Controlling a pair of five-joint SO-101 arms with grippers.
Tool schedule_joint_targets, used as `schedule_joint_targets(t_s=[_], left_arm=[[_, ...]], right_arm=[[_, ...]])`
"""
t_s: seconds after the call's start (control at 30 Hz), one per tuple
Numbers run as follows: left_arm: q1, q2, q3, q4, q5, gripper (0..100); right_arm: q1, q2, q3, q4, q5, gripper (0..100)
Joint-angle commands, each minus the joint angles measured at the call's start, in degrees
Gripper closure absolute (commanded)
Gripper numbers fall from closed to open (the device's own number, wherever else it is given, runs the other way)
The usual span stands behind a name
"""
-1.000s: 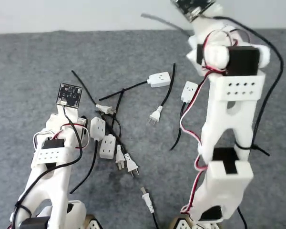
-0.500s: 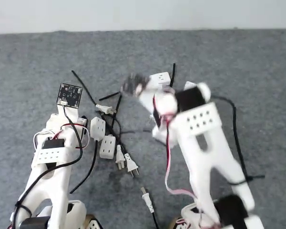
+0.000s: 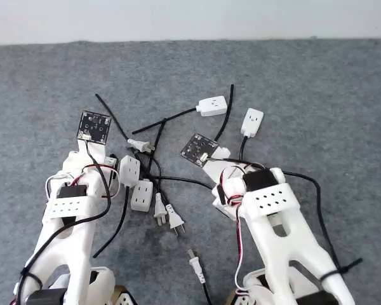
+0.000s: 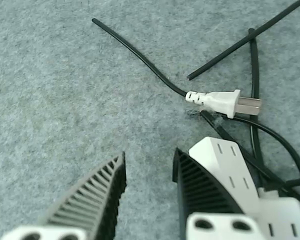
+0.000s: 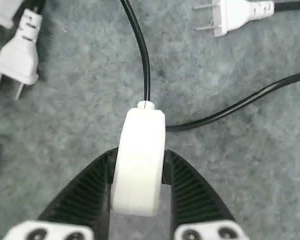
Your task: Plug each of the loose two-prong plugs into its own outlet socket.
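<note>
Now the right tool (image 5: 141,154) clamped a white plastic outlet block; the left tool (image 4: 149,156) gaped wide beside a white plastic outlet block (image 4: 230,167).

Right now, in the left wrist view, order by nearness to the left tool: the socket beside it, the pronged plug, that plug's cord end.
1. Socket, right against the left tool.
2. Plug, just beyond the socket.
3. Cord end, farthest, out on the carpet.
</note>
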Motion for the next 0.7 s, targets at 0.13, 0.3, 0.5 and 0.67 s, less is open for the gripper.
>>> schedule_joint_targets(t_s=[0.13,0.3,0.5,0.67], left_arm=[[0.4,-0.4,-0.1,-1.6,-0.4,84],[0.4,-0.4,-0.1,-1.6,-0.4,84],[0.4,-0.4,-0.1,-1.6,-0.4,84],[0.4,-0.4,-0.1,-1.6,-0.4,84]], right_arm=[[3.3,11.9,-0.3,-11.5,-0.3,98.8],[4.2,21.9,-0.3,-17.8,-0.6,98.8],[4.3,18.6,1.6,-17.5,-0.7,98.8],[3.3,9.1,10.6,-23.6,-0.7,98.8]])
